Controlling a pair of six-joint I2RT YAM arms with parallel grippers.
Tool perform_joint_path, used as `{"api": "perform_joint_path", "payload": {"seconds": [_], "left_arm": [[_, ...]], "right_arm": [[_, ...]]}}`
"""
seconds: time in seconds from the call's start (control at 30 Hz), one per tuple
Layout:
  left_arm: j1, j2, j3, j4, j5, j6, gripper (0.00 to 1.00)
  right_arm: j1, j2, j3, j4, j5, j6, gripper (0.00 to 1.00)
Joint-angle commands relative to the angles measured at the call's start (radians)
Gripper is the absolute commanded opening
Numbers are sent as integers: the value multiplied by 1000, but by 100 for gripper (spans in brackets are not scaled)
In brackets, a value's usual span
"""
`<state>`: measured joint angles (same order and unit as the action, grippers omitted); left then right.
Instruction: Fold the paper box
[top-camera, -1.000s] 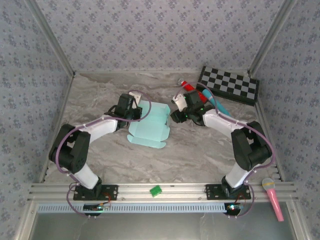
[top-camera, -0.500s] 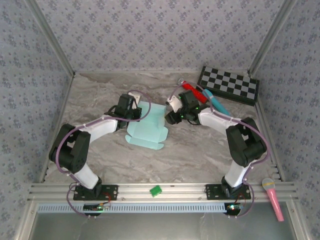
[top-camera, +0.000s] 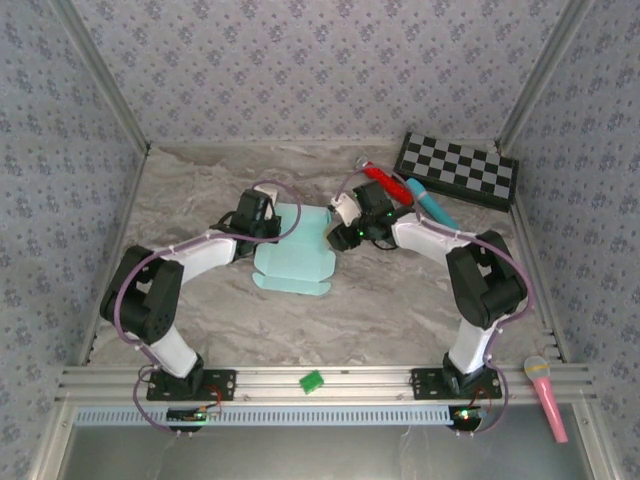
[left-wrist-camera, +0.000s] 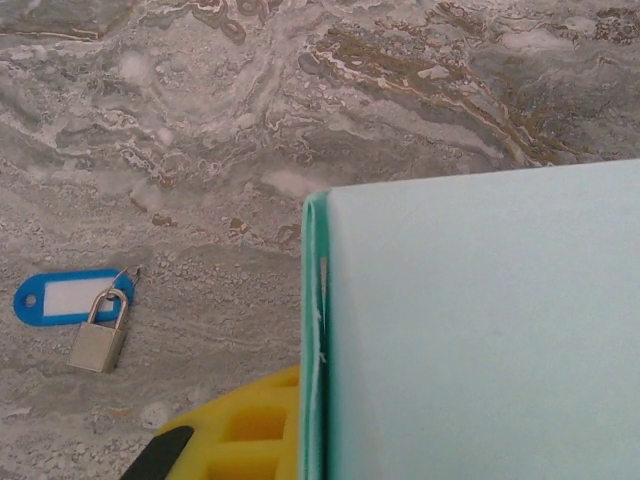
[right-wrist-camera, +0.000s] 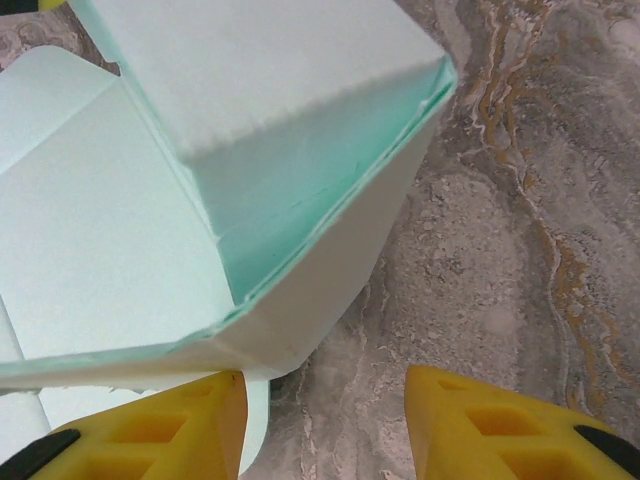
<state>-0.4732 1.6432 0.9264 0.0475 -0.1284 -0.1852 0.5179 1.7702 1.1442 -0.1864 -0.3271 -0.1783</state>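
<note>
Right pincer (right-wrist-camera: 322, 378) stood with its jaws apart, the two yellow fingers (right-wrist-camera: 500, 425) either side of a corner of the paper box (top-camera: 295, 252) and gripping nothing. From above, I saw the box lying on the marbled table (top-camera: 400, 300) between my two arms. It was a pale blue sheet, mostly flat, with tabs along its near edge.

On the right wrist camera one panel was lifted off the sheet and leaned over along a crease. I judged the fold on that side begun but not set.

The left pincer (top-camera: 268, 224) was at the sheet's opposite, left edge. Its wrist camera showed one yellow finger (left-wrist-camera: 245, 435) just beside the card's edge, with the other hidden by the card. I could not tell whether it was clamped on the card or only resting against it. A small padlock (left-wrist-camera: 98, 343) with a blue key tag (left-wrist-camera: 65, 298) lay on the table well apart from the card.

I took the step in hand to be raising the right-hand wall. The next move, as I read it, called for pressing that lifted panel over along its crease while the left arm stopped the sheet sliding. Thin card would buckle if squeezed off the crease.
</note>
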Motion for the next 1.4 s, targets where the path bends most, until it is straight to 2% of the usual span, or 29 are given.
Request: {"api": "perform_joint_path", "payload": {"seconds": [0.0, 0.27, 0.7, 1.17, 1.37], "left_arm": [[-2, 4, 32, 6, 0, -19, 0], [-2, -8, 25, 0, 16, -26, 0], [-5, -63, 7, -72, 42, -72, 0], [-5, -77, 31, -159, 20, -120, 0], [-5, -76, 43, -179, -2, -171, 0]], "right_arm": [[5, 28, 40, -14, -49, 17, 48], [3, 82, 95, 55, -114, 74, 49], [39, 121, 57, 286, 73, 215, 49], [54, 189, 106, 179, 137, 159, 44], [90, 203, 126, 136, 288, 124, 37]]}}
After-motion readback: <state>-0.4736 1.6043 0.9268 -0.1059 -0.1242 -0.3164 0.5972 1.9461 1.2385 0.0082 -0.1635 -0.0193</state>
